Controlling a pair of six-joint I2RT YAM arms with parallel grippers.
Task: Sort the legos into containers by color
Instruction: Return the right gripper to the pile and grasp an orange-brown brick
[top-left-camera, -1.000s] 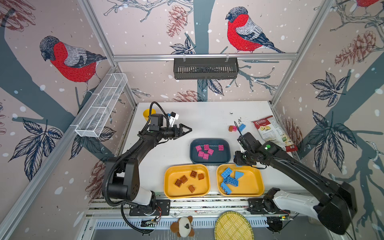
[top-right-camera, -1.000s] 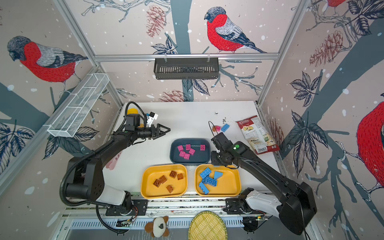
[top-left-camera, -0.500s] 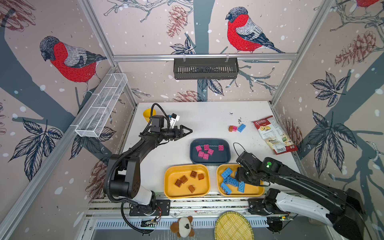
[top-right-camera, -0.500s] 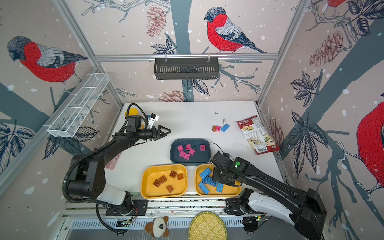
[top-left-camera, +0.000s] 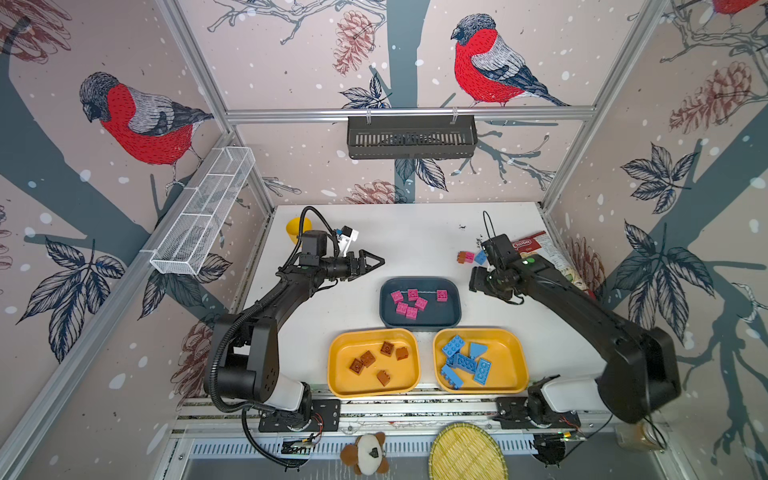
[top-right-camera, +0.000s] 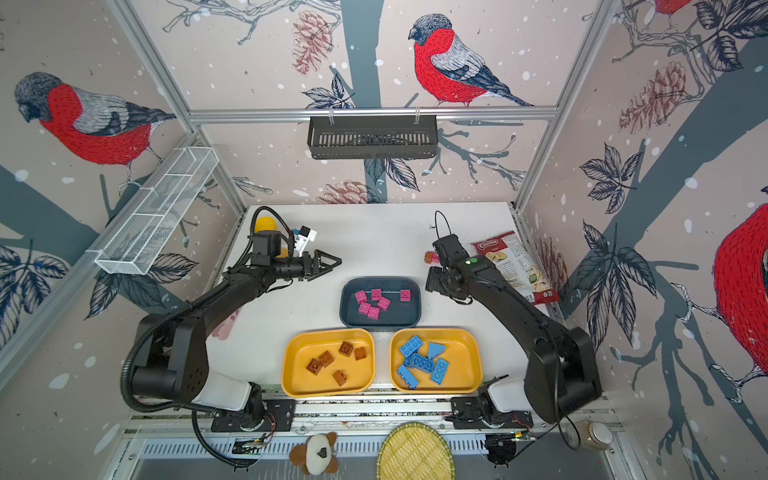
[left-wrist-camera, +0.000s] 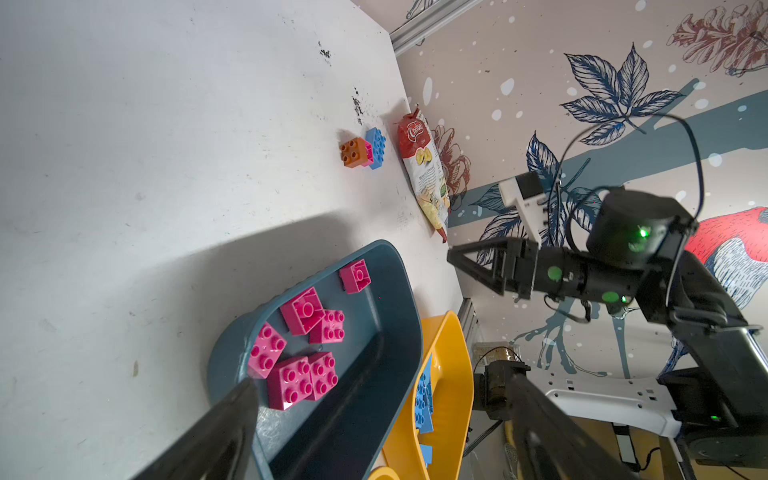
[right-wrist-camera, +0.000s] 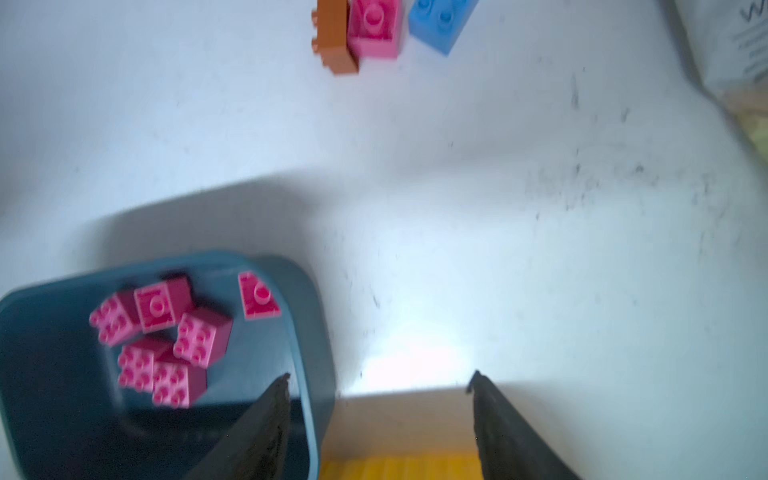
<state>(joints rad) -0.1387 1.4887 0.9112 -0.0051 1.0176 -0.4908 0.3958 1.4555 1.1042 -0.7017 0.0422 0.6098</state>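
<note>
Tbl (top-left-camera: 415, 241) — 3 trays (top-left-camera: 440, 316), loose legos (top-left-camera: 468, 257), chip bag (top-left-camera: 527, 243).

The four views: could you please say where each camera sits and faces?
Both top views: overhead, looking down on the white table; left arm and right arm show.
Left wrist: faces across the teal plastic tray toward the right gripper; own fingertips show.
Right wrist: looks down at the table; own fingertips show.
Wrist views share that tray and three loose brown, pink, blue bricks.

Top views high overhead, facing down on whole table (top-left-camera: 415, 241), wrist views close, sharing teal tray (left-wrist-camera: 374, 345)
</note>
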